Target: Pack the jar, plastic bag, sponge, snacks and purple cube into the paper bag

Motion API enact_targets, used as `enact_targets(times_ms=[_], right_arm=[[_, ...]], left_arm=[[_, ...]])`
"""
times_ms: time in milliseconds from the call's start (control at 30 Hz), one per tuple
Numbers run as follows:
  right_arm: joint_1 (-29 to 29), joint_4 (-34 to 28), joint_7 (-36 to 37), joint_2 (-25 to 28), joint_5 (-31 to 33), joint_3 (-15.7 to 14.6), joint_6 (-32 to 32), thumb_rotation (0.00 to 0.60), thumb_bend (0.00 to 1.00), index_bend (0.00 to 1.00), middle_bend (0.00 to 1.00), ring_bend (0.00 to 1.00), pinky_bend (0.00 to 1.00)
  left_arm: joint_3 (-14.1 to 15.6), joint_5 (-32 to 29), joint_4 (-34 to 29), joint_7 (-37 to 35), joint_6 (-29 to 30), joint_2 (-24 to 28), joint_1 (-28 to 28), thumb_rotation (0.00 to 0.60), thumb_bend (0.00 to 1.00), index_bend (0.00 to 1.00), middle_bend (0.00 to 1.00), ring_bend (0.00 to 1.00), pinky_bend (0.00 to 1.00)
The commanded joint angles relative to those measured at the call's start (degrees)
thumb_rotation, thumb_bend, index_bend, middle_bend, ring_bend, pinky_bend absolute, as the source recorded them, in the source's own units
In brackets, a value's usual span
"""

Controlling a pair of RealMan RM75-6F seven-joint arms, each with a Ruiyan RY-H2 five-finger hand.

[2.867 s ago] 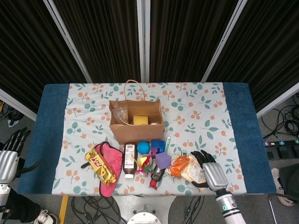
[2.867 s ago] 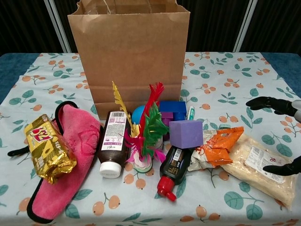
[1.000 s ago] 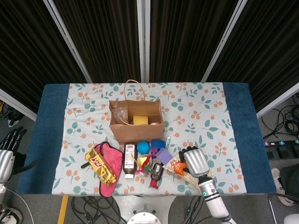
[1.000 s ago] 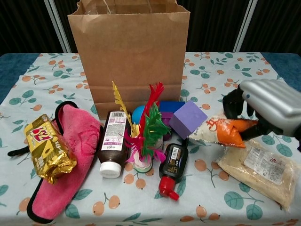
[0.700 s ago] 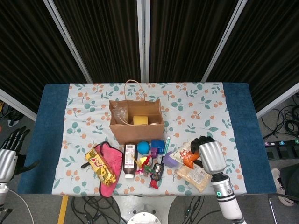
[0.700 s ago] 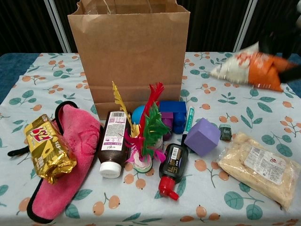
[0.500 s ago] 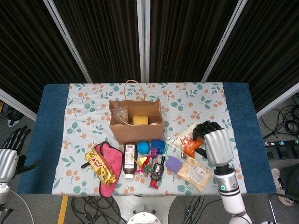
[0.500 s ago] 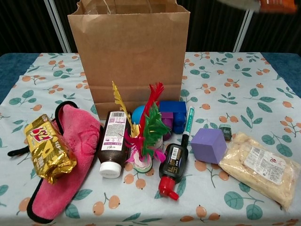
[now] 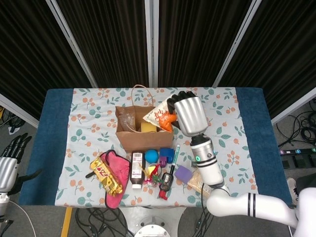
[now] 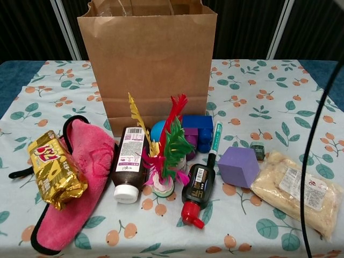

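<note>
**Snack pack held over the paper bag**

Snack pack (image 9: pixel 161 117), white and orange, is gripped in the fingers of the right hand (image 9: pixel 188 114), which is raised above the right end of the open paper bag (image 9: pixel 144 129). The head view shows the pack hanging over the bag's mouth, not resting on the table. The bag stands upright on the floral cloth (image 9: pixel 98 108); inside it, a yellow sponge (image 9: pixel 148 127) sits near the middle and a clear plastic bag (image 9: pixel 127 120) lies at the left end.

Purple cube (image 10: pixel 238 166) rests on the cloth in front of the bag, just beside a flat pale food packet (image 10: pixel 295 191) on its right and a green marker (image 10: pixel 216 137) on its left. To the left of these lie a dark red-capped bottle (image 10: pixel 195 193), a feathered shuttlecock (image 10: pixel 166 153), a brown white-capped bottle (image 10: pixel 128 164), a blue ball (image 9: pixel 151 156) and a blue block (image 10: pixel 196 127). Further left, a gold-wrapped bar (image 10: pixel 55 168) lies on a pink cloth pad (image 10: pixel 91 161).

Left hand (image 9: pixel 10 160) hangs off the table's left edge, well apart from all items, fingers spread and holding nothing. Neither hand appears in the chest view; only a dark cable (image 10: pixel 312 134) crosses its right side.
</note>
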Motion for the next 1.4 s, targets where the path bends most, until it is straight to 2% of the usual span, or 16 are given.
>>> enact_targets(times_ms=[33, 133, 333, 533, 633, 833, 1000, 1100, 1267, 1400], right_arm=[[3.0, 3.0, 1.6, -2.0, 5.1, 0.6, -4.6, 0.600, 0.11, 0.71, 0.58, 0.46, 0.48], [3.9, 3.1, 4.1, -0.6, 7.0, 0.0, -7.6, 0.600, 0.01, 0.64, 0.56, 0.39, 0.41], [4.4, 2.2, 5.9, 2.0, 7.2, -1.4, -7.5, 0.600, 0.00, 0.39, 0.41, 0.22, 0.21], [2.9, -2.3, 8.3, 4.7, 3.7, -1.3, -2.0, 0.600, 0.00, 0.36, 0.38, 0.20, 0.19], [-0.6, -6.2, 9.9, 7.2, -0.6, -2.8, 3.0, 0.600, 0.00, 0.36, 0.38, 0.20, 0.19], [-11.1, -13.3, 15.0, 12.9, -2.5, -10.9, 9.0, 0.600, 0.00, 0.36, 0.38, 0.20, 0.19], [-18.3, -13.3, 22.7, 14.9, -7.2, -19.0, 11.4, 0.600, 0.00, 0.36, 0.38, 0.20, 0.19], [-21.2, -12.4, 26.4, 14.8, -8.5, -23.3, 10.7, 0.600, 0.00, 0.34, 0.37, 0.20, 0.19], [-23.7, -9.1, 32.6, 11.5, -8.8, -27.6, 7.8, 0.600, 0.00, 0.28, 0.30, 0.15, 0.16], [-24.1, -6.9, 34.9, 8.6, -7.7, -28.8, 4.9, 0.600, 0.00, 0.25, 0.26, 0.11, 0.13]], left_arm=[[0.0, -0.3, 0.4, -0.3, -0.2, 0.0, 0.1, 0.600, 0.10, 0.10, 0.16, 0.06, 0.20], [-0.1, -0.5, 0.7, -0.5, -0.4, 0.1, 0.1, 0.600, 0.10, 0.10, 0.16, 0.06, 0.20], [-0.1, -0.4, 0.9, -0.4, -0.5, 0.1, 0.1, 0.600, 0.10, 0.10, 0.16, 0.06, 0.20], [-0.1, -0.3, 0.5, -0.2, -0.4, 0.2, 0.0, 0.600, 0.10, 0.10, 0.16, 0.06, 0.20], [-0.2, -0.1, 0.0, 0.1, -0.2, 0.4, 0.0, 0.600, 0.10, 0.10, 0.16, 0.06, 0.20], [0.0, 0.3, -0.3, 0.5, -0.5, 0.0, -0.3, 0.600, 0.10, 0.10, 0.16, 0.06, 0.20], [0.2, 0.7, -0.8, 1.3, -0.2, -0.3, -0.3, 0.600, 0.10, 0.10, 0.16, 0.06, 0.20], [0.4, 0.8, -0.9, 1.6, -0.2, -0.4, -0.2, 0.600, 0.10, 0.10, 0.16, 0.06, 0.20], [0.6, 1.3, -1.2, 2.4, 0.1, -0.6, -0.2, 0.600, 0.10, 0.10, 0.16, 0.06, 0.20], [0.7, 1.0, -1.0, 2.3, 0.1, -0.4, 0.1, 0.600, 0.10, 0.10, 0.16, 0.06, 0.20]])
